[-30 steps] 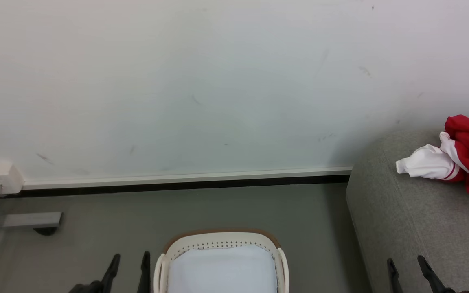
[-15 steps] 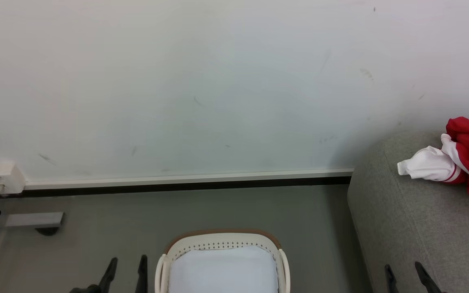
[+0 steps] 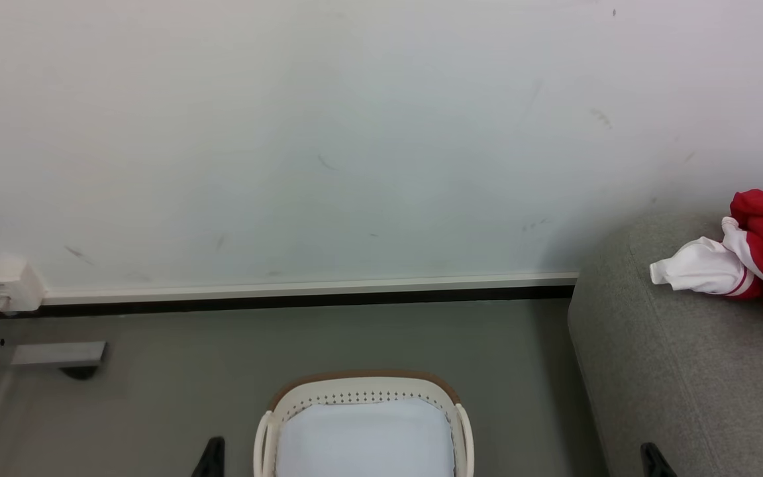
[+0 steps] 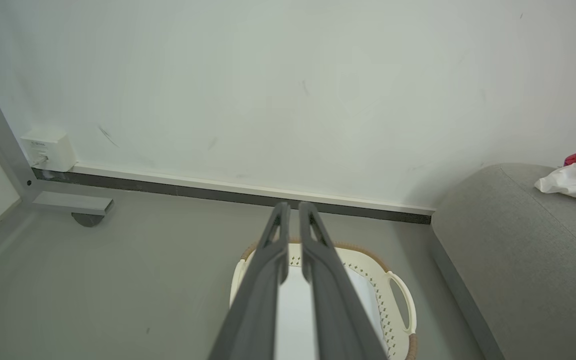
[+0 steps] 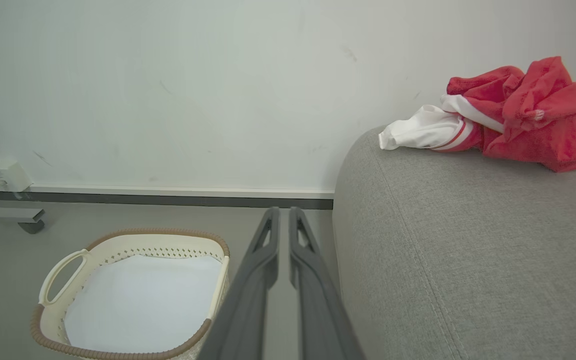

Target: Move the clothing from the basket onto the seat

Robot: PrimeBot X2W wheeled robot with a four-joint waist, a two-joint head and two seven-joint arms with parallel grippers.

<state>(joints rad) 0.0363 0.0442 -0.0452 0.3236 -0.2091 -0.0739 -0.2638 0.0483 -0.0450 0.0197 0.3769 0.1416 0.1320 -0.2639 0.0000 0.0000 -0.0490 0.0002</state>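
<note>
One garment, the clothing (image 3: 762,265), bright red with a white sleeve striped at the cuff, lies crumpled on the grey seat (image 3: 686,384) at the right of the head view, near the wall. The cream basket (image 3: 361,385) stands on the floor, well apart from it, holding a pale liner (image 3: 365,440).

In the left wrist view, the left gripper (image 4: 294,206) hangs above the basket, its fingers drawn nearly together on nothing.

In the right wrist view, the right gripper (image 5: 283,212) is likewise pinched close and empty, between basket and seat.

The task looks done. The fabric appears soft, light and floppy. A thick bunched red fold would give the surest hold, while the loose sleeve would merely trail.
</note>
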